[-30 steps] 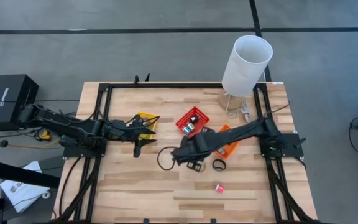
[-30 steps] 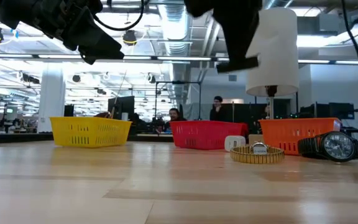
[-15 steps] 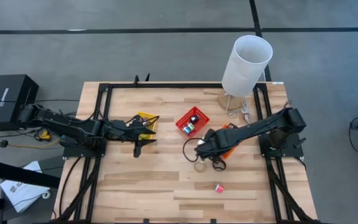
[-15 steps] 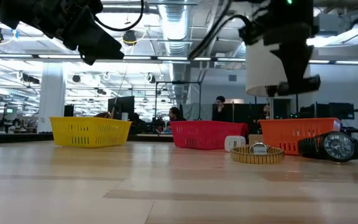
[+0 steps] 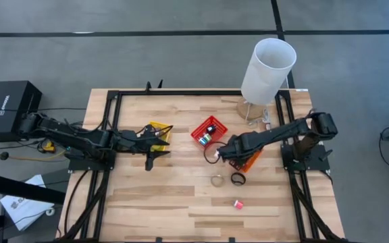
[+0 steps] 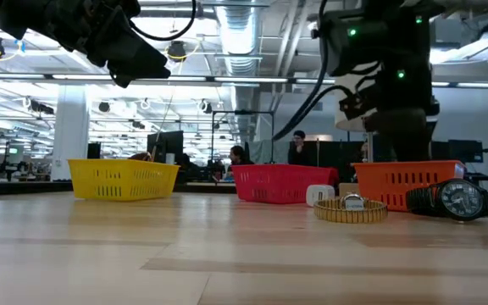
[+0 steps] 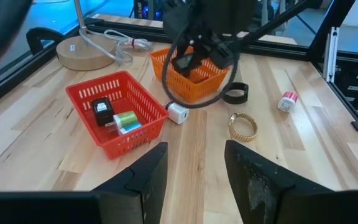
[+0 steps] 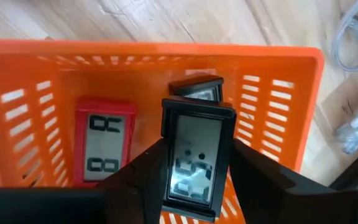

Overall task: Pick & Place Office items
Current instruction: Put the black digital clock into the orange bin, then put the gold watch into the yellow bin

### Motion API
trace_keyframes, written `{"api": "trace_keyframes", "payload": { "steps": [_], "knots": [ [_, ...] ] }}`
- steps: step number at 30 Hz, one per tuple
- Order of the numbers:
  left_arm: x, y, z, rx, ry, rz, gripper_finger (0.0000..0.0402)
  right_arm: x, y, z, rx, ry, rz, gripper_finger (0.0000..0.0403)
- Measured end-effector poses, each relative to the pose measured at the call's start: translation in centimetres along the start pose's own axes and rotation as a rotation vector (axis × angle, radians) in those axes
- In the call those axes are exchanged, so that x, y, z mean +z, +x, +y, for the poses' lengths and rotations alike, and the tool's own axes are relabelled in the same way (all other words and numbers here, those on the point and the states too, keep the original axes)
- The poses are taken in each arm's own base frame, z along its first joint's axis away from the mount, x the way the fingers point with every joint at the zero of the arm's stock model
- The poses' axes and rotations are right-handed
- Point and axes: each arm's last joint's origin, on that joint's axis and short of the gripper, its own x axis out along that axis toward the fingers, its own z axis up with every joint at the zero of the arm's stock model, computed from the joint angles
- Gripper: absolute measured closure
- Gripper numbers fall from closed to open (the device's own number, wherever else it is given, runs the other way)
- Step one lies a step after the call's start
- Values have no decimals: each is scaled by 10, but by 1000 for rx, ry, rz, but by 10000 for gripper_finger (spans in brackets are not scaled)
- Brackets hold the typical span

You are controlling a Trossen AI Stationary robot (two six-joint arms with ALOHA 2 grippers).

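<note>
Right gripper (image 5: 226, 152), moved from table centre toward the right edge, now holds a black digital clock (image 8: 194, 158) above the orange basket (image 5: 250, 160). Left gripper (image 5: 155, 150), unchanged, hangs open at centre-left.

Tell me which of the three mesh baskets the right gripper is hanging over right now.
The orange basket, the one farthest right. The right gripper hangs over its edge holding a black digital clock; the red basket and yellow basket lie farther left.

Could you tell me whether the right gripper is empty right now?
No, the right gripper is shut on a black digital clock, held over the orange basket in the right wrist view.
</note>
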Motion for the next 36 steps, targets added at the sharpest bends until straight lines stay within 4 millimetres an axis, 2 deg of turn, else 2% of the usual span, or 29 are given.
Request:
{"api": "trace_keyframes", "payload": {
  "steps": [11, 19, 26, 31, 36],
  "knots": [
    [0, 0, 0, 0, 0, 0, 248, 9, 3, -8, 30, 30, 33, 173],
    [0, 0, 0, 0, -1, -1, 248, 9, 1, -9, 33, 7, 49, 171],
    [0, 0, 0, 0, 0, 0, 248, 13, -25, -6, 43, -29, 34, 208],
    [0, 0, 0, 0, -1, 0, 248, 13, -52, 8, 131, -119, -16, 226],
    [0, 0, 0, 0, -9, 0, 248, 3, -75, 24, 197, -240, -77, 232]
  ]
}}
